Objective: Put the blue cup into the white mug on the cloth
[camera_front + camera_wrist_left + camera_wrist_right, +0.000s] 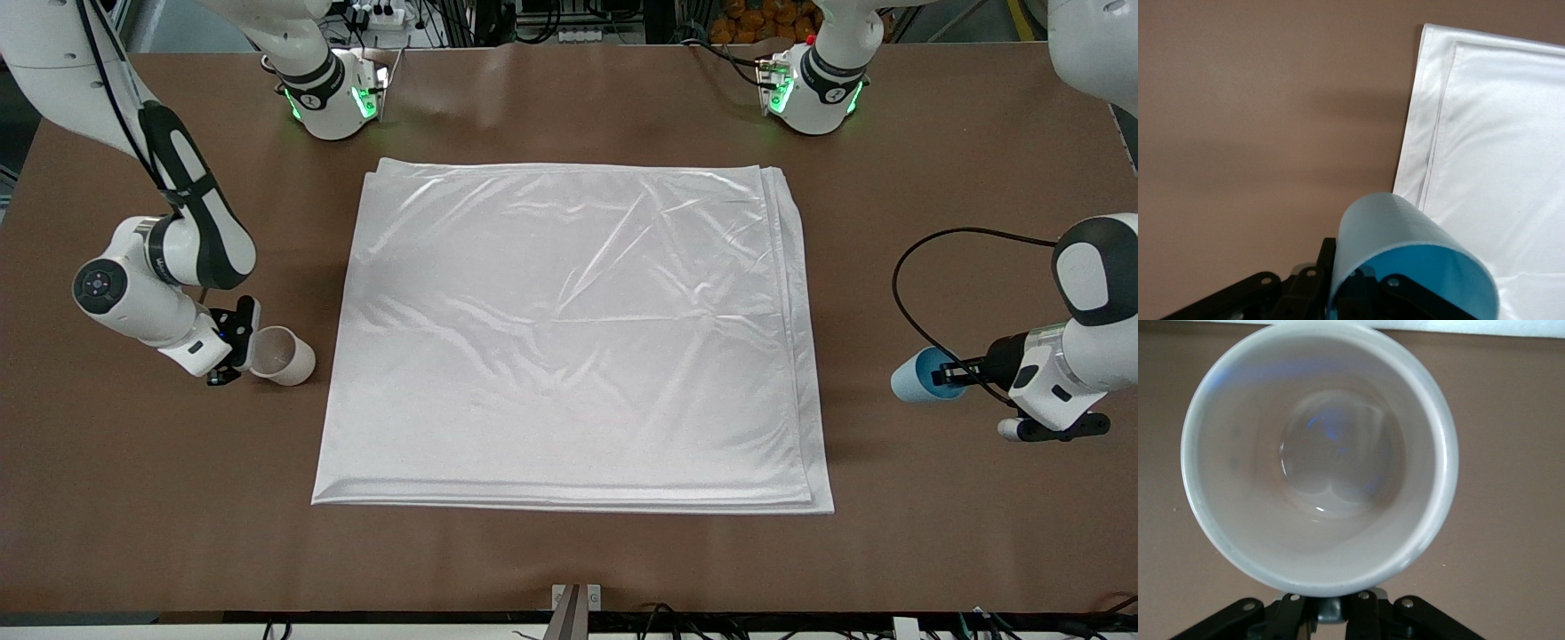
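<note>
Two claws loaded off cloth: right claw clamps white mug, left claw clamps blue cup. Next: mug onto cloth.

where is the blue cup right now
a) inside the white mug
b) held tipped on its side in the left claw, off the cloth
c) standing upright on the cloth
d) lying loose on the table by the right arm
b: the blue cup lies tipped sideways in the left claw, off the cloth at the left arm's end of the table, while the right claw holds the white mug at the other end.
</note>
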`<state>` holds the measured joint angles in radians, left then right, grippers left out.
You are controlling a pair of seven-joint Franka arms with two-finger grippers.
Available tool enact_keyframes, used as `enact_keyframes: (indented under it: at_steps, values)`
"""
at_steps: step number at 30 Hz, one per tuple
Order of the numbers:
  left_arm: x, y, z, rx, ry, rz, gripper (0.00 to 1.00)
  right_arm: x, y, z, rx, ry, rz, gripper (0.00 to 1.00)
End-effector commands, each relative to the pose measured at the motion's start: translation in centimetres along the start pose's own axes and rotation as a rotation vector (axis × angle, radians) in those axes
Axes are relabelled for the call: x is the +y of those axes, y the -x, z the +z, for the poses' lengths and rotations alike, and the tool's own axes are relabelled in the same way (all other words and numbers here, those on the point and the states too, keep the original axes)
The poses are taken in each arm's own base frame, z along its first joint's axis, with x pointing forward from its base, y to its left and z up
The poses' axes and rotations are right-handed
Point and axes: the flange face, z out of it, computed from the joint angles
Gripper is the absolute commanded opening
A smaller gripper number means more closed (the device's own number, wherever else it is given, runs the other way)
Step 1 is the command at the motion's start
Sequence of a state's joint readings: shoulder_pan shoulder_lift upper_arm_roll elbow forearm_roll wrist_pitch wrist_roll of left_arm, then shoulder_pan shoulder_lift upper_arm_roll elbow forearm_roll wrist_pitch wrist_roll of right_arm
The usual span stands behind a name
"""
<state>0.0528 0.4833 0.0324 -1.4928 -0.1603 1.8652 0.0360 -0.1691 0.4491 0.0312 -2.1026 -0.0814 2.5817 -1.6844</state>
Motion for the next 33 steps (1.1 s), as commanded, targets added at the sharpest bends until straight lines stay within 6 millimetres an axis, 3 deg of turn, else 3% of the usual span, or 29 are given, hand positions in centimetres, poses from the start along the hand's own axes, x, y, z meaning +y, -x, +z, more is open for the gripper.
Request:
enact_keyframes:
  at_steps: [1, 8, 11, 19, 29, 33]
  values:
    - [0.3, 0.4, -0.5, -0.005, 0.023, -0.021, 0.00, 0.6, -0.2, -2.6, 0.001, 0.046, -0.027, 0.00]
    - [0.4, 0.4, -0.5, -0.006, 0.023, -0.021, 0.00, 1.3, -2.0, -6.1, 0.009, 0.094, -0.042, 0.00]
    - [0.8, 0.5, -0.4, -0.006, 0.024, -0.017, 0.00, 1.4, -3.5, -6.7, 0.038, 0.087, -0.039, 0.00]
    - [4.2, 0.7, 0.1, -0.018, 0.040, -0.051, 0.00, 1.7, -7.8, -7.8, 0.088, 0.066, -0.038, 0.00]
    - [8.6, 0.8, 0.2, -0.017, 0.044, -0.072, 0.00, 2.4, -16.4, -10.1, 0.131, 0.023, 0.046, 0.00]
    - [12.0, 1.3, 1.2, -0.030, 0.032, -0.036, 0.00, 2.2, -20.1, -10.7, 0.130, 0.021, 0.070, 0.00]
